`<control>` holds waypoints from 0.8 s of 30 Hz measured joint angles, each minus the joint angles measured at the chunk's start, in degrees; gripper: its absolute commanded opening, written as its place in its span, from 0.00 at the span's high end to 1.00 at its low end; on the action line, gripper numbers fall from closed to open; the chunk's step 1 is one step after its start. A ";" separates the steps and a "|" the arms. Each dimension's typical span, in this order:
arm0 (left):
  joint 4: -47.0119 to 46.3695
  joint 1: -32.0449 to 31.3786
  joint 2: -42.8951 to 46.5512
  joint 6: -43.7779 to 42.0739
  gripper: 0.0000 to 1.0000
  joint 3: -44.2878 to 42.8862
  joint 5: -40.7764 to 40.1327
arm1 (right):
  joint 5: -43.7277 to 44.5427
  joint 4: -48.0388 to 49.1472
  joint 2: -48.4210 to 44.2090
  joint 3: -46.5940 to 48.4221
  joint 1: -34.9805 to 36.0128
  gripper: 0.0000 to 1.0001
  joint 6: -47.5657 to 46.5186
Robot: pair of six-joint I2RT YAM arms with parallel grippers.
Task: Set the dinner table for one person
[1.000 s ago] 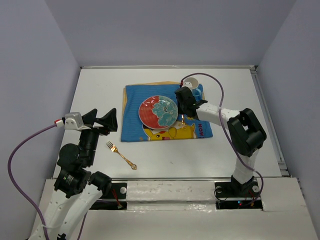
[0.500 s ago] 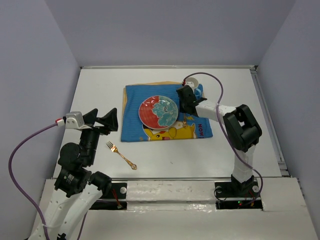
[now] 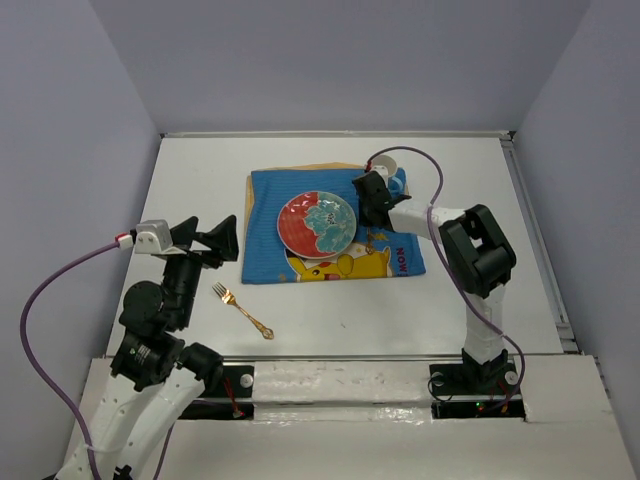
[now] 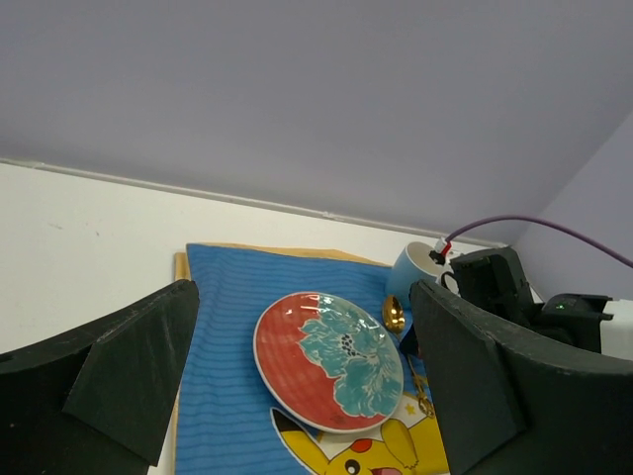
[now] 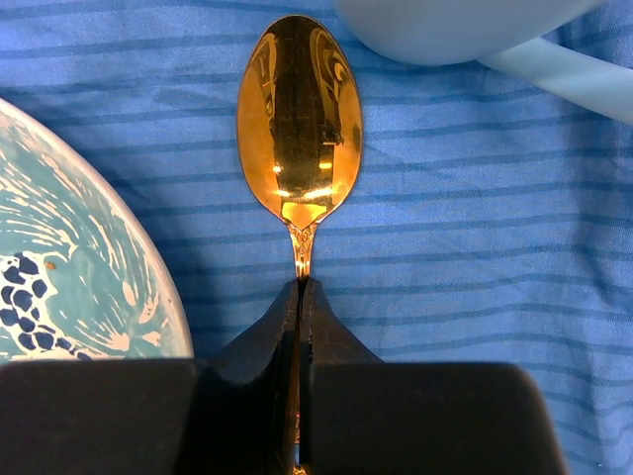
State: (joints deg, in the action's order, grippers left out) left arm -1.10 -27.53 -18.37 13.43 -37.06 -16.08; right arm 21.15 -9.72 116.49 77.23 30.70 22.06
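Two of four placed, plate (image 3: 316, 224) and mug (image 4: 413, 275); my right end effector (image 5: 300, 287) grips the spoon (image 5: 300, 124), left end effector (image 3: 207, 238) open, fork (image 3: 241, 310) unplaced.

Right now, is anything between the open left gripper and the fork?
Nothing visible. The fork lies alone on the bare dinner table, close by the open left gripper; plate and placemat sit off to its right.

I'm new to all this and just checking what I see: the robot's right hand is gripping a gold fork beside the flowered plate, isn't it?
Not a fork: the right hand is gripping a gold spoon beside the flowered plate, as the right wrist view shows clearly.
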 measured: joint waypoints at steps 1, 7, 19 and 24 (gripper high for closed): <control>0.02 0.00 -0.13 0.00 0.01 0.00 0.00 | 0.02 0.02 0.00 0.00 0.00 0.99 0.00; 0.02 0.02 -0.46 0.20 0.01 0.00 -0.02 | -0.02 0.00 0.00 0.00 0.00 0.65 0.44; 3.93 1.03 -6.97 5.44 0.01 -0.66 -2.56 | -3.80 0.57 -10.49 -4.68 0.02 0.53 0.90; 12.39 1.03 -14.95 12.72 0.01 -4.13 -5.75 | -7.23 4.17 -23.65 -10.54 0.48 0.53 0.87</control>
State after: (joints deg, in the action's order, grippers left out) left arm 11.29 -26.50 -33.32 26.15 -41.19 -21.82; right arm 13.91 -5.54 92.84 66.70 31.18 22.94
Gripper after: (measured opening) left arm 0.989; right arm 0.469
